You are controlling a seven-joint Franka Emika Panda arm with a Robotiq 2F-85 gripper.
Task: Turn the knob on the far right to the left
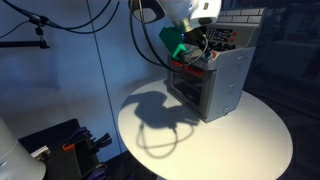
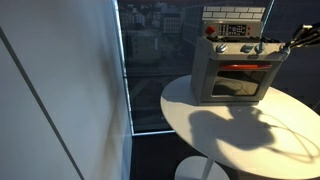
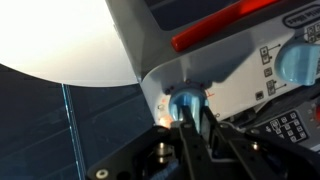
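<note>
The knob [image 3: 187,98] is small, round and pale blue, at the end of the row on the toy stove's control panel. In the wrist view my gripper [image 3: 195,110] has its two dark fingers closed on either side of it. Another pale-blue knob [image 3: 300,60] of the row sits further along the panel. In both exterior views the gripper [image 1: 192,52] [image 2: 284,46] is pressed against the front upper edge of the grey toy stove [image 1: 222,85] [image 2: 235,70]. The knob itself is partly hidden there by the gripper.
The stove stands on a round white table [image 1: 235,135] [image 2: 240,135]. A red oven handle [image 3: 230,25] runs below the panel. A glass wall and window [image 2: 150,60] lie beside the table. Dark equipment [image 1: 60,145] sits on the floor by the table.
</note>
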